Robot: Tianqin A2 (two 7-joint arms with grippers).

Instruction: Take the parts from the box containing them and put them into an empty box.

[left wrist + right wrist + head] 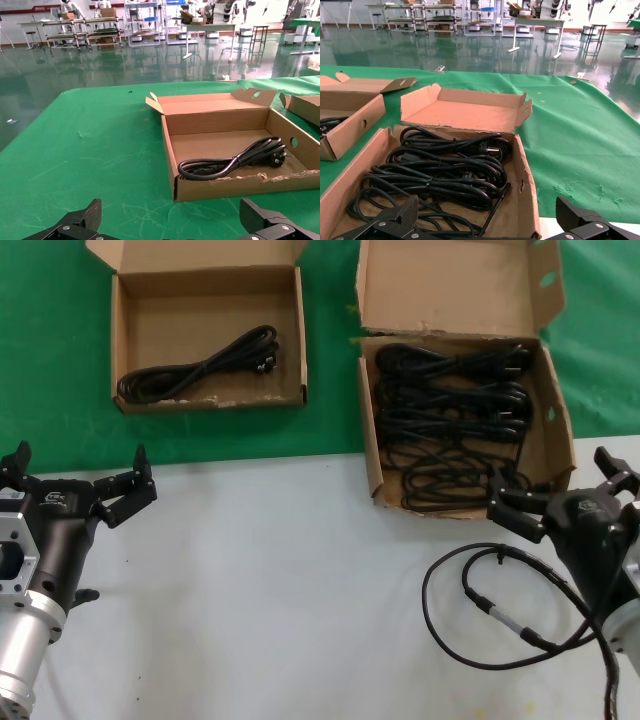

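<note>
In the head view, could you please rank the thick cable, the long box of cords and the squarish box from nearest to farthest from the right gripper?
1. Long box, right beside the right gripper.
2. Thick cable, on the table below the gripper; nearly as close.
3. Squarish box, far left on the green cloth.

Squarish box (209, 335) left holding one cord (200, 368), longer box (462, 420) right holding cords (452, 420)

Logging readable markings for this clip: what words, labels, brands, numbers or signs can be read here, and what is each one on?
No text can be read.
White mark on top of the left end effector: too small to read.
White mark on top of the right end effector: too small to read.
Red-and-white banner on the far wall, left wrist view: blurred, unreadable.
Both cardboard boxes show no print.
</note>
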